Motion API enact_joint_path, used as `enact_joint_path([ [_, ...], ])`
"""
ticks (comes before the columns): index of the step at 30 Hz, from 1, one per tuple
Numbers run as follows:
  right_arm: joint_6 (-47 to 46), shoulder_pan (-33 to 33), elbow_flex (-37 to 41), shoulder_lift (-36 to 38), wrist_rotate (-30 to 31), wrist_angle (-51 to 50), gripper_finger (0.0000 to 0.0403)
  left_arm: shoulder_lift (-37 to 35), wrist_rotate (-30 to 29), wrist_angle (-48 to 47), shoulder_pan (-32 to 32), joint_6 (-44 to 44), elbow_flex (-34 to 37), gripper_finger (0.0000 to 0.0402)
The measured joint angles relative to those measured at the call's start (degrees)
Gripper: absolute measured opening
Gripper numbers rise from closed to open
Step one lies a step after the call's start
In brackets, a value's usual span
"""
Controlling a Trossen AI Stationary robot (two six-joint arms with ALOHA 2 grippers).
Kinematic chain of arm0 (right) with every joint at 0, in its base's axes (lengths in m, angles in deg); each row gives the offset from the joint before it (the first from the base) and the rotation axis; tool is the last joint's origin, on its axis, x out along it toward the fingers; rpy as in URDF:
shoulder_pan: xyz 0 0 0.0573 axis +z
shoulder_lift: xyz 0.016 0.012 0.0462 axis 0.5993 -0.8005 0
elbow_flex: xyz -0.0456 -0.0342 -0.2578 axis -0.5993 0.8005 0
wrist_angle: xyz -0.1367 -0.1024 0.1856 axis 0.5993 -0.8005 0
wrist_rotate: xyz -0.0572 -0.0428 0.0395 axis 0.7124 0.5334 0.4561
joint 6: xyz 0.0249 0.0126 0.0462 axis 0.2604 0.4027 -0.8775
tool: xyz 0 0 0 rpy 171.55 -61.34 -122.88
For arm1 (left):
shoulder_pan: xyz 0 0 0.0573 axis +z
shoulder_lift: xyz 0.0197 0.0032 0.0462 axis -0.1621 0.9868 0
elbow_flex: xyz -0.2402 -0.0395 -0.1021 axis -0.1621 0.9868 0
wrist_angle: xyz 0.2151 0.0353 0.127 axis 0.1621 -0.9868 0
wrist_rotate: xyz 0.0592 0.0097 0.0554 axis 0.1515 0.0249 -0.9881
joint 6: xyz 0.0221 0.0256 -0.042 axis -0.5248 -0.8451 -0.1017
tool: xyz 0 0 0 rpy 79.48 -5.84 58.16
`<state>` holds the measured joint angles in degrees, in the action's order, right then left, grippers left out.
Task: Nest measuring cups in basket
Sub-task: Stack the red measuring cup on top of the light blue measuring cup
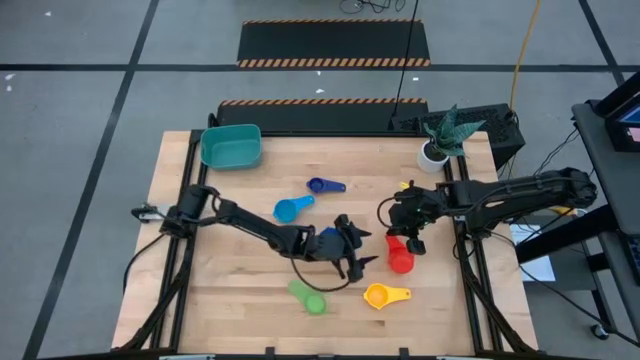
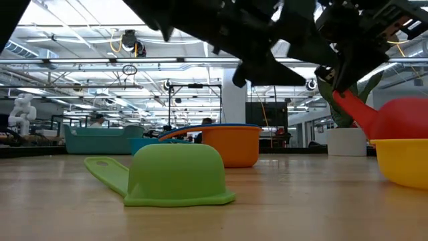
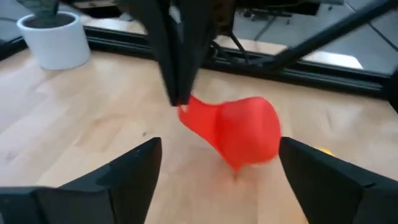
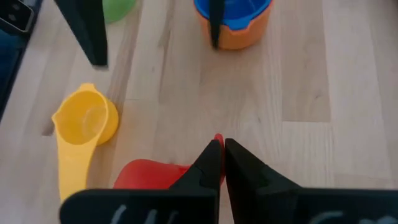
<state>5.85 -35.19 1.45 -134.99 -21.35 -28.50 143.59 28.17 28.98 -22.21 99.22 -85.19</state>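
My right gripper (image 4: 221,149) is shut on the red measuring cup (image 3: 245,134), right of the table's middle (image 1: 400,258). My left gripper (image 3: 219,186) stands open just left of that cup, its fingers spread toward it without touching. An orange cup with a blue one nested inside (image 4: 233,22) sits upright under my left arm. The green cup (image 2: 174,175) lies mouth down and the yellow cup (image 1: 385,296) mouth up near the front edge. A light blue cup (image 1: 292,208) and a dark blue cup (image 1: 325,185) lie farther back. The teal basket (image 1: 232,147) stands at the far left corner. My right gripper pinches the free end of the red cup's handle (image 3: 186,115) between its two fingertips (image 3: 177,68), coming from above and slanting down. The cup hangs tilted below the fingers, bowl lowest. Whether the bowl's low edge (image 3: 236,167) touches the table, I cannot tell.
A white plant pot (image 1: 434,153) stands at the far right corner. Black frame rails run along the table's edges. Bare wood lies between the basket and the cups and along the near left.
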Motion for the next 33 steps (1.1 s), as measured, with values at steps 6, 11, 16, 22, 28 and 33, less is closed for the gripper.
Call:
enact_joint_path([
  [6,0.02,0.0,0.01,1.88,-0.09,0.2,0.0,3.59,-0.55,3.23,1.83,2.63,-1.15,0.0358],
  [11,0.16,0.02,0.01,2.57,-0.04,1.11,0.0,6.01,2.88,9.67,2.14,2.41,-1.17,0.036],
  [16,0.61,0.04,0.01,2.61,-0.04,3.44,0.0,5.96,2.88,10.68,2.14,0.41,-1.15,0.036],
  [22,1.74,0.04,0.01,2.61,-0.09,8.26,0.0,5.89,2.98,13.06,2.87,1.9,-1.15,0.0353],
  [28,2.86,0.15,0.01,2.61,-0.02,12.14,0.0,5.91,4.78,13.42,3.62,2.61,-1.15,0.0279],
  [33,3.27,0.86,0.01,2.61,1.59,13.28,0.0,5.91,5.78,13.3,3.8,2.05,-1.15,0.016],
])
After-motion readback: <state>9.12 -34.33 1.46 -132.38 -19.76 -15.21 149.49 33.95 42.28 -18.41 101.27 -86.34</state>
